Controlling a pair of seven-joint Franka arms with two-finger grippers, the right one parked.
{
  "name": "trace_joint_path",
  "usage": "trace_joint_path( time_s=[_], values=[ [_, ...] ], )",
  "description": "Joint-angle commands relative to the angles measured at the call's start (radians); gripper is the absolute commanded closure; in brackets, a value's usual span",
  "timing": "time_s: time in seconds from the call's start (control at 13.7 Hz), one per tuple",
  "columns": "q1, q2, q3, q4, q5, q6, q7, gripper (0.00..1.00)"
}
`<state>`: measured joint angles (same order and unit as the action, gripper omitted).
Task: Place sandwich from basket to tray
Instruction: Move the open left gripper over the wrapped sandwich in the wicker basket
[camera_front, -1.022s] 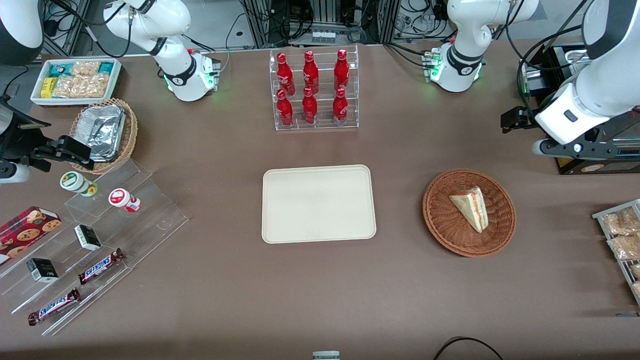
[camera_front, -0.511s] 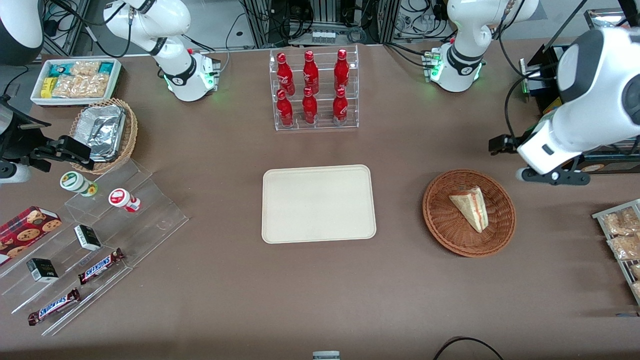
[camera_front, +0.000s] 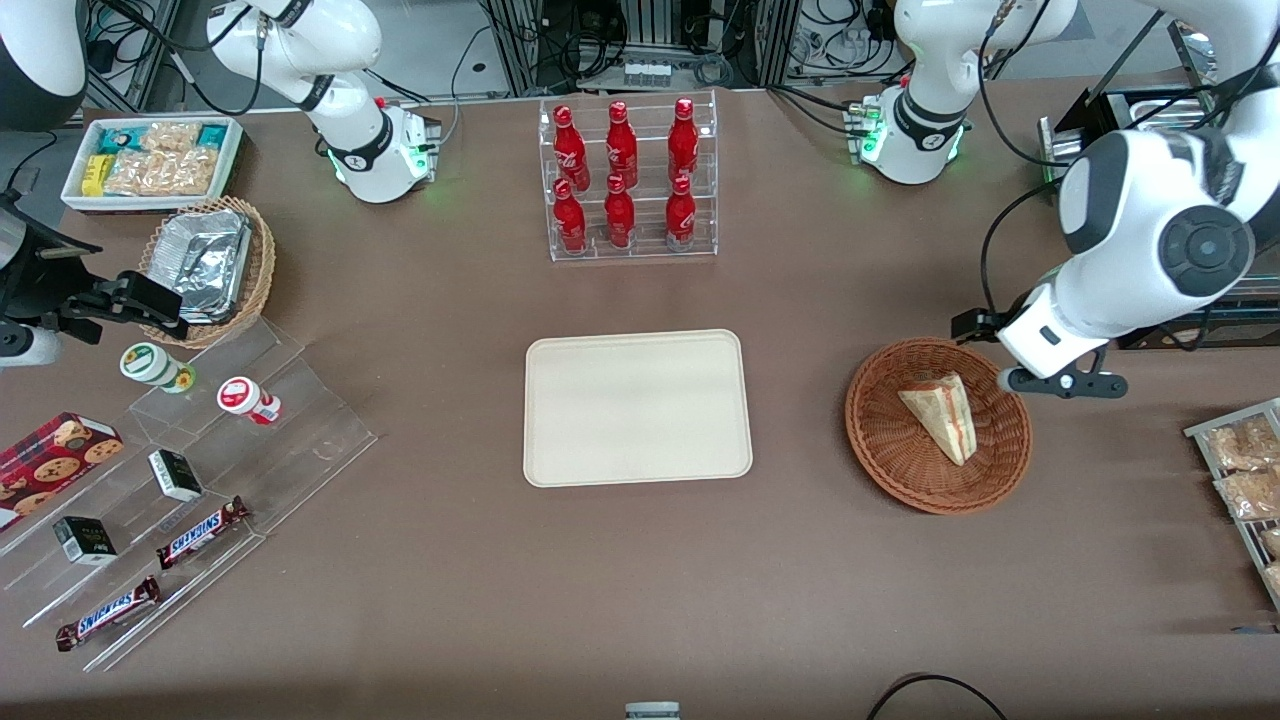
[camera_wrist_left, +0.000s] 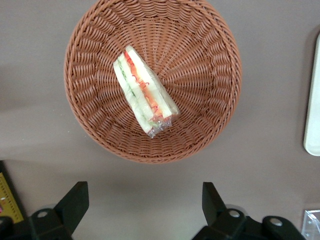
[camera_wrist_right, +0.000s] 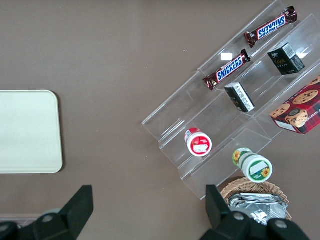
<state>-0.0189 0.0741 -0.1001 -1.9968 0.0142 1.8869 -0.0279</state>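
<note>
Above, the pincer (camera_wrist_left: 145, 205) hung released, its two fingers (camera_wrist_left: 72, 205) spread wide and grasping nothing, over bare worktop (camera_front: 640, 600) just beside the basket (camera_front: 880, 450) rim. Within the basket (camera_wrist_left: 210, 100) the sandwich (camera_wrist_left: 144, 92) lay flat near the centre, its red and green filling edge facing up. Toward the worktop's middle, well apart from the basket, sat the tray (camera_front: 637, 407), nothing on it, nearer the front edge than the rack of red bottles (camera_front: 626, 178).
</note>
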Motion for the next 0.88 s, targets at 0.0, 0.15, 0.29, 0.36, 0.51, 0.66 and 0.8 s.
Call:
trace_joint_path(
  time_s=[0.0,0.15,0.29,0.36,0.51,0.66,0.8],
  values=[
    [0.008,-0.011,-0.006,-0.072,0.006,0.096,-0.021,0.00],
    [0.013,-0.001,0.009,-0.100,0.006,0.153,-0.024,0.00],
    [0.014,-0.002,0.020,-0.143,0.006,0.234,-0.050,0.00],
    [0.014,-0.001,0.022,-0.167,0.006,0.274,-0.103,0.00],
    [0.013,0.015,0.022,-0.189,0.006,0.331,-0.252,0.00],
    [0.010,0.036,0.022,-0.188,0.006,0.343,-0.347,0.00],
    [0.004,0.064,0.022,-0.188,0.006,0.391,-0.476,0.00]
  ],
)
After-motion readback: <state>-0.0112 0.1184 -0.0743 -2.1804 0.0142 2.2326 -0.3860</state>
